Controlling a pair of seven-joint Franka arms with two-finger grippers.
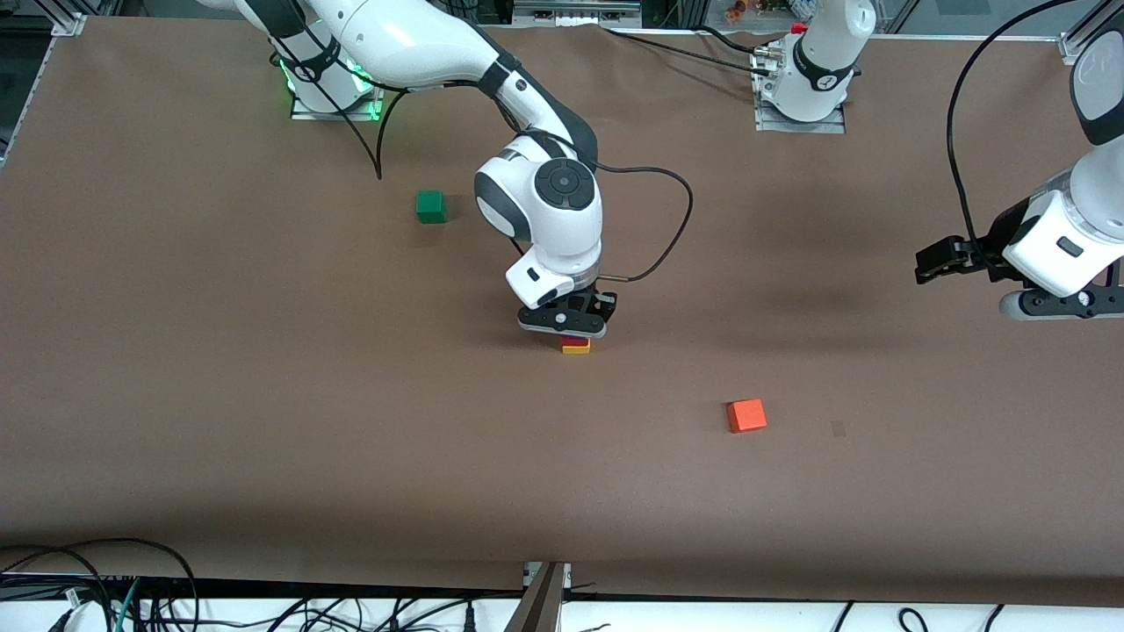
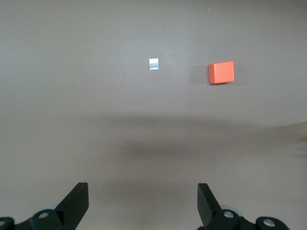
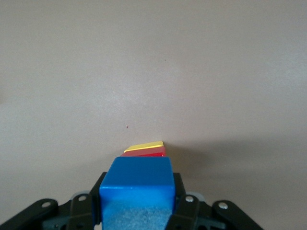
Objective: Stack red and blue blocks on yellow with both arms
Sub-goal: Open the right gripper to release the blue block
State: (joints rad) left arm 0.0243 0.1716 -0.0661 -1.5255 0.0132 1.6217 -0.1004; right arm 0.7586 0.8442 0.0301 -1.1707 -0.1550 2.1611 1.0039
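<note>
My right gripper (image 1: pixel 567 326) is shut on the blue block (image 3: pixel 137 191) and holds it right over the stack; I cannot tell whether it touches the stack. In the front view the gripper hides the blue block. The red block (image 1: pixel 574 339) sits on the yellow block (image 1: pixel 576 348) near the table's middle; both also peek out past the blue block in the right wrist view, red (image 3: pixel 152 154) and yellow (image 3: pixel 144 146). My left gripper (image 1: pixel 931 262) is open and empty, up over the left arm's end of the table, and waits; its fingers stand wide apart in the left wrist view (image 2: pixel 143 201).
An orange-red cube (image 1: pixel 746 415) lies nearer the front camera than the stack, toward the left arm's end; it also shows in the left wrist view (image 2: pixel 221 72). A green cube (image 1: pixel 430 206) lies farther from the camera, toward the right arm's end. A small silvery mark (image 2: pixel 153 63) lies on the table.
</note>
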